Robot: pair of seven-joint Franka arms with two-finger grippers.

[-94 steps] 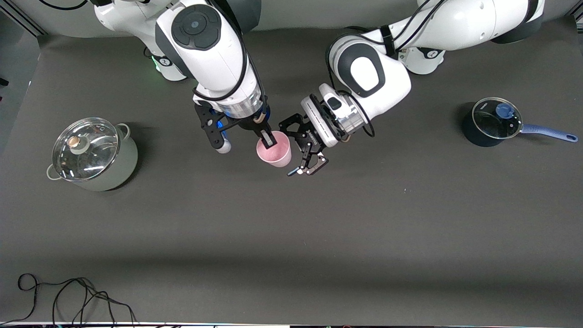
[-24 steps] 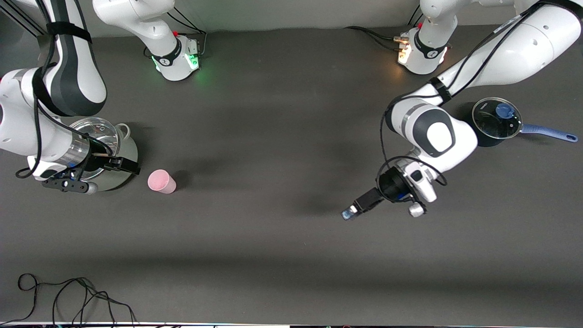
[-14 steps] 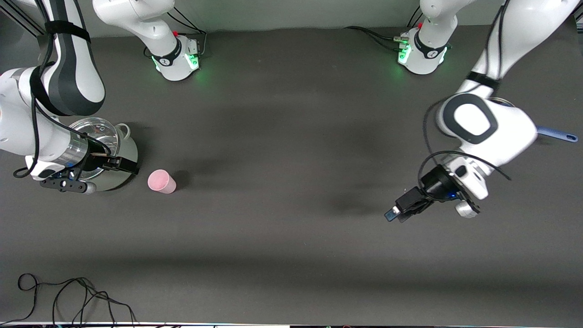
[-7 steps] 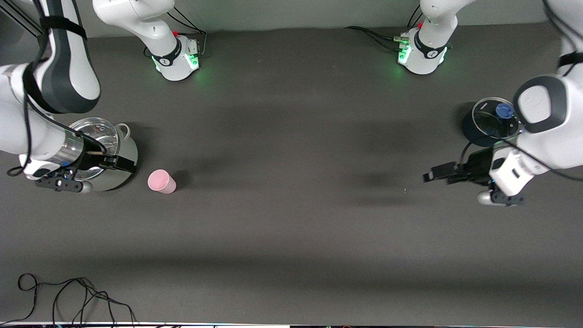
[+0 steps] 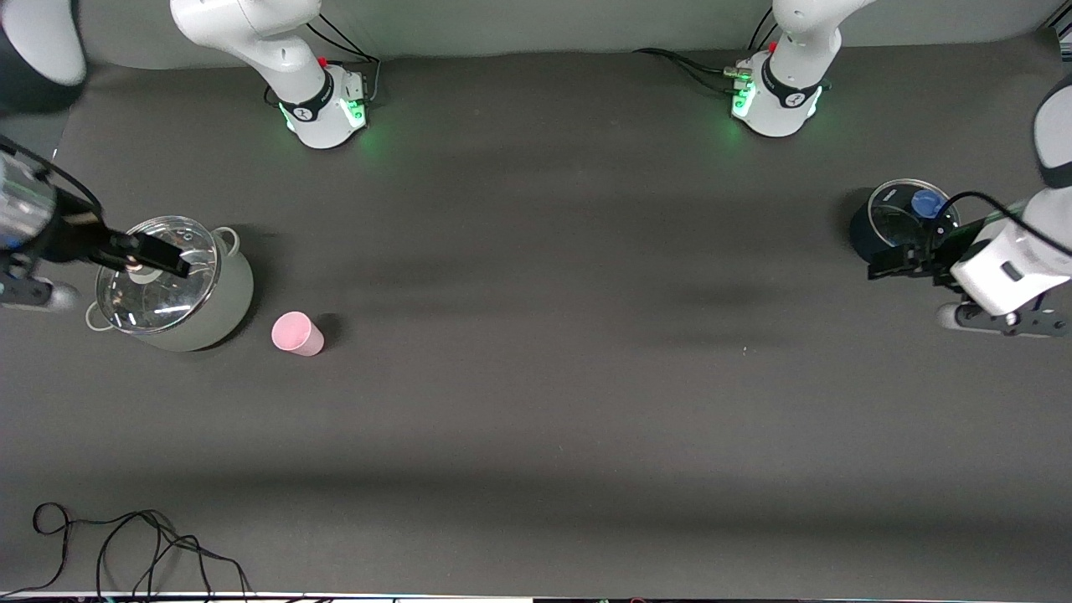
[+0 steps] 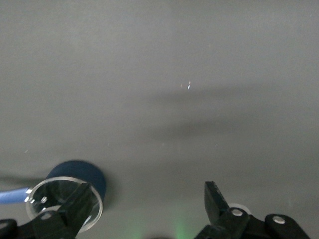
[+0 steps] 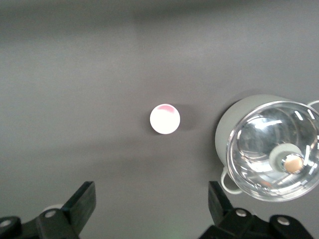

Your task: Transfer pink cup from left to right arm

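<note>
The pink cup (image 5: 296,333) stands alone on the dark table, close beside the grey-green pot (image 5: 228,303) at the right arm's end. It also shows in the right wrist view (image 7: 165,119), well apart from the fingers. My right gripper (image 5: 172,265) is open and empty, up in the air over the pot's glass lid; its open jaws show in the right wrist view (image 7: 152,203). My left gripper (image 5: 879,270) is open and empty, over the table beside the blue saucepan (image 5: 861,236) at the left arm's end; its jaws show in the left wrist view (image 6: 147,201).
The pot (image 7: 225,130) has a glass lid with a knob. The blue saucepan (image 6: 88,172) has a glass lid and a long blue handle. A black cable (image 5: 126,544) lies at the table edge nearest the front camera.
The cup, earlier held by my right gripper over the table's middle, stands beside the pot and has not moved lately. Both arms have drawn back and up toward their own ends.
</note>
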